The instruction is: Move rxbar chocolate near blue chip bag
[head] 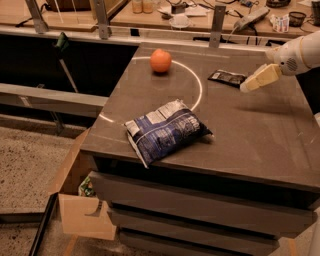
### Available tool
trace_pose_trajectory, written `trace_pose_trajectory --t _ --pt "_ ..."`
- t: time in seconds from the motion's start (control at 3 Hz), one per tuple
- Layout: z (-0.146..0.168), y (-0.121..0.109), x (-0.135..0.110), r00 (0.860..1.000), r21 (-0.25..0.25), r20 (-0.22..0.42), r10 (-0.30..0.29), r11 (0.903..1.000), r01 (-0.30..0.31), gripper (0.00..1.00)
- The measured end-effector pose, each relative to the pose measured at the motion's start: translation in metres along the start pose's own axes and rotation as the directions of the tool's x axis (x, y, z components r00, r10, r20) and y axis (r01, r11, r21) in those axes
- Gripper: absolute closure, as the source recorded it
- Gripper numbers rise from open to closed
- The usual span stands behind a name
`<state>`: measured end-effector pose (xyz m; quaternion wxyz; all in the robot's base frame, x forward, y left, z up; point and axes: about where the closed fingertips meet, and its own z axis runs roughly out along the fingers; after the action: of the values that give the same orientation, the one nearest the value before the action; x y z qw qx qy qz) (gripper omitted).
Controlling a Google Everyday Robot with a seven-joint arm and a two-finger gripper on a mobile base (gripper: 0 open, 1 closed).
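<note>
The rxbar chocolate [228, 77], a small flat black bar, lies at the far right of the dark tabletop. The blue chip bag [166, 129], large and crinkled with white panels, lies near the table's front edge. My gripper [246, 87], cream coloured, comes in from the right and hovers just right of the bar's near end, above the table. It holds nothing that I can see.
A round orange fruit [160, 60] sits at the far left of the table [250, 145], inside a white circle line. An open cardboard box [82, 200] stands on the floor at the front left. A cluttered bench [200, 15] runs behind the table.
</note>
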<state>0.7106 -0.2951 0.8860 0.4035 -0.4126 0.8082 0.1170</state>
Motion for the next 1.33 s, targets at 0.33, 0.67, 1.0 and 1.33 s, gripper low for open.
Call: trace_pose_trajectory --t 0.33,0.67,1.0,1.33 --pt "0.030 -0.008 0.001 0.999 -0.034 0.031 0.006 0.9994 -0.005 0.00" --pt "0.053 -0.016 0.002 0.999 -0.053 0.050 0.018 0.9985 -0.015 0.00" --pt "0.068 -0.018 0.002 0.998 -0.070 0.057 0.020 0.9974 -0.016 0.18" --pt "0.077 -0.017 0.000 0.998 -0.085 0.065 0.011 0.9963 -0.005 0.42"
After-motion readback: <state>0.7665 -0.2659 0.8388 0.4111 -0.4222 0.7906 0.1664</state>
